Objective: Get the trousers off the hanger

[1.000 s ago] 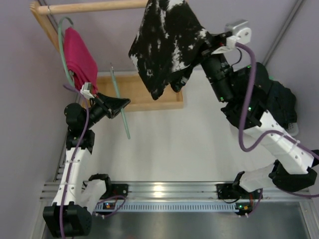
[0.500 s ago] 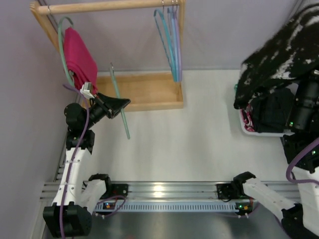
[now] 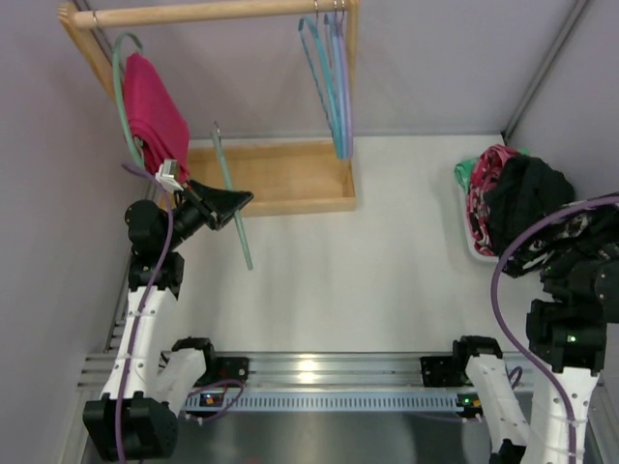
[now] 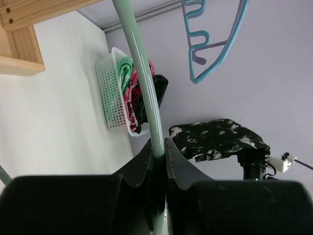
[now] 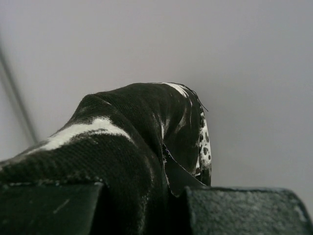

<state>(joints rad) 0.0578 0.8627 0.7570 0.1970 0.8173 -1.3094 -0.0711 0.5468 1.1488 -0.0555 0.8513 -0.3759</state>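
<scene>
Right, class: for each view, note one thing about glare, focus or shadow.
Top view: bright glare on the metal rail. Left wrist view: the left claw, shut on the hanger, is dark and soft-edged up close. Right wrist view: the trousers loom large, blurred nearest the lens, against a featureless wall.

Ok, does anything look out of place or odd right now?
Yes: the hanger is off the rail, bare and tilted, clamped in the left gripper. The trousers sit bunched on the right gripper, in the air beside the basket, not in it.
</scene>
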